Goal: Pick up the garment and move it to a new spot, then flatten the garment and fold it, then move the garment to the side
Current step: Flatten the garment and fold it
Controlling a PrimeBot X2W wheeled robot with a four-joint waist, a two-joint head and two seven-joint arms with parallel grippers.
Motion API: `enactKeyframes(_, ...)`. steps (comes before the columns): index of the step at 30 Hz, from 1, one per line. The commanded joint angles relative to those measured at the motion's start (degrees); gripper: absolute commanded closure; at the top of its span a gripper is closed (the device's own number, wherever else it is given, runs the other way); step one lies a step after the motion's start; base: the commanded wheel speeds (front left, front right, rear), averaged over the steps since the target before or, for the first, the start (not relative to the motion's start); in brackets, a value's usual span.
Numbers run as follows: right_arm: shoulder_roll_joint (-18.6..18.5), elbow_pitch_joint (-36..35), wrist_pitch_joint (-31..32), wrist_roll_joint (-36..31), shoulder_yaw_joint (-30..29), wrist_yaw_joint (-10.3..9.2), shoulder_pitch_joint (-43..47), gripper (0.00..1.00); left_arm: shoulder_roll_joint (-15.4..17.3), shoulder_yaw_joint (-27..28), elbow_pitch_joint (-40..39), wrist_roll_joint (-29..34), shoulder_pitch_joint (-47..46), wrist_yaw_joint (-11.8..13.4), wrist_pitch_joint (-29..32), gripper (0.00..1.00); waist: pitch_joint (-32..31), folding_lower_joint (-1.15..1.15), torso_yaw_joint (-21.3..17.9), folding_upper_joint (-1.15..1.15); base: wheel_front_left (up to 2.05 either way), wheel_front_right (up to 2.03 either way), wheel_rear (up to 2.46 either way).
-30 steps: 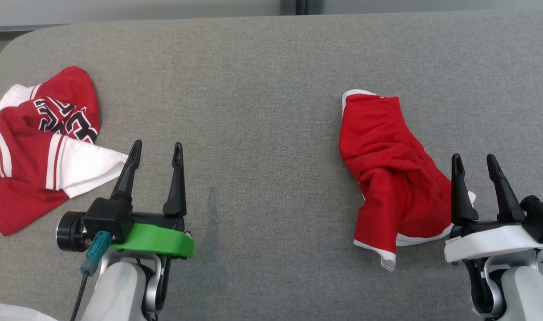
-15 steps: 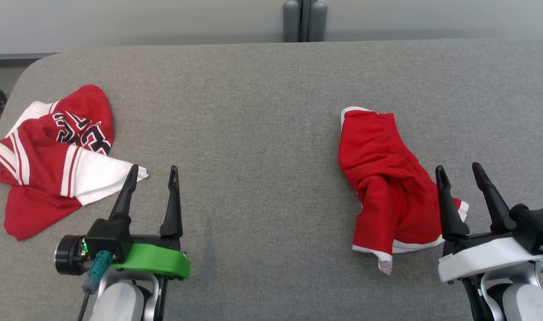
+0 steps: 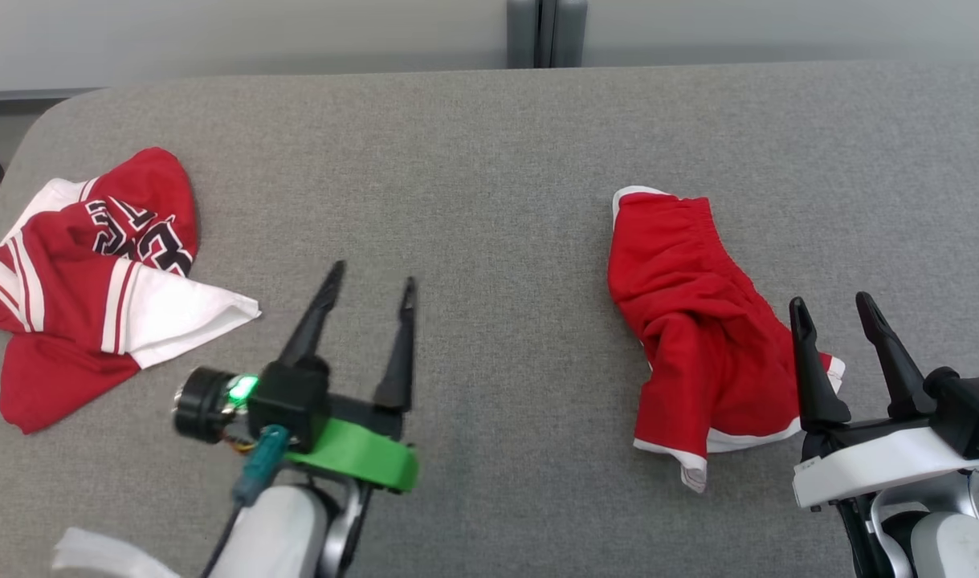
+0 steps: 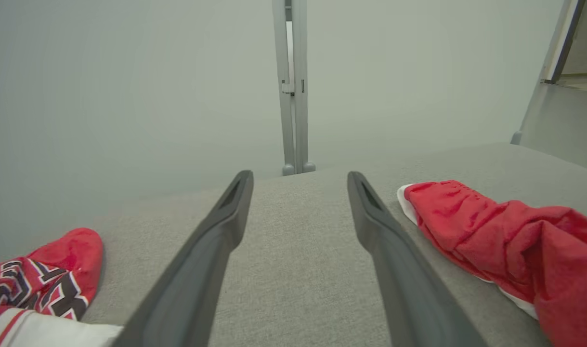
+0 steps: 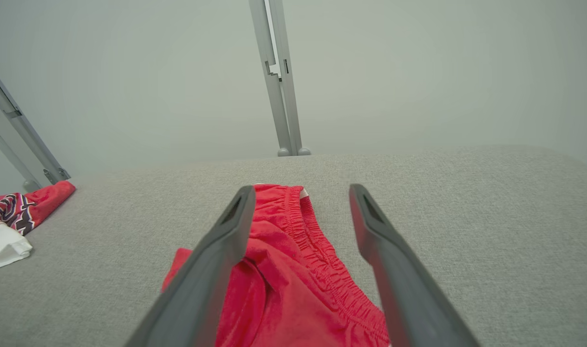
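- Grey cloth covers the counter, which has a rounded far-left corner; behind it stands a pale plain wall with one grey upright post at its middle.
- Beyond and to the left of the right gripper lie the red shorts, crumpled on the counter. In the head view that gripper's left finger overlaps their near right edge; whether it touches the cloth I cannot tell.
- Their long axis runs away from the right gripper, slanting up and to the left: the narrow end points far and left, and the wider, bunched end sits near, just beside the left finger.
- In the right wrist view the shorts spread beneath and between the fingers of the right gripper, mostly on the left finger's side.
- A gathered elastic band runs along the shorts' edge on the right finger's side; white trim shows at the far corner and along the near hem, where one corner hangs lowest.
- The right gripper is spread wide and holds nothing.
- The left gripper is also spread and empty, over bare counter; the shorts lie well to its right.
- A red and white jersey with black lettering lies crumpled to the left gripper's left, apart from it.
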Motion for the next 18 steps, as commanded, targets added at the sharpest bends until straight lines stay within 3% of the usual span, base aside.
enactKeyframes(1, 0.0, -0.4, 0.2, -0.5, -0.4, 0.01, 0.0, 0.00, -1.0, -2.1, -0.9, 0.8, -1.7, -1.1, 1.2, 0.00, 1.0, 0.00, -0.3, 0.00, 0.00, 0.00, 0.00)
enactKeyframes(6, 0.1, -0.8, 0.8, -1.1, -1.6, 0.01, -0.8, 0.00, -3.7, -12.3, -2.6, -0.9, -5.9, -6.2, 6.3, 0.00, 3.3, 0.00, -1.9, 0.00, 0.00, 0.00, 0.00)
enactKeyframes(9, 0.2, -0.8, 0.9, -1.3, -1.9, 0.01, -1.5, 0.00, -4.4, -17.9, -2.2, -2.7, -8.5, -7.4, 8.2, 0.00, 4.7, 0.00, -3.5, 0.00, 0.00, 0.00, 0.00)
enactKeyframes(14, 0.5, -0.4, 0.9, -1.0, -1.8, 0.01, -2.2, 0.00, -4.6, -26.8, 0.6, -6.0, -11.5, -8.0, 12.3, 0.00, 6.3, 0.00, -6.2, 0.00, 0.00, 0.00, 0.00)
enactKeyframes(18, 0.8, 0.4, 0.6, -0.6, -1.8, 0.01, -2.5, 0.00, -4.5, -30.1, 4.5, -7.5, -12.9, -5.7, 15.5, 0.00, 7.2, 0.00, -7.7, 0.00, 0.00, 0.00, 0.00)
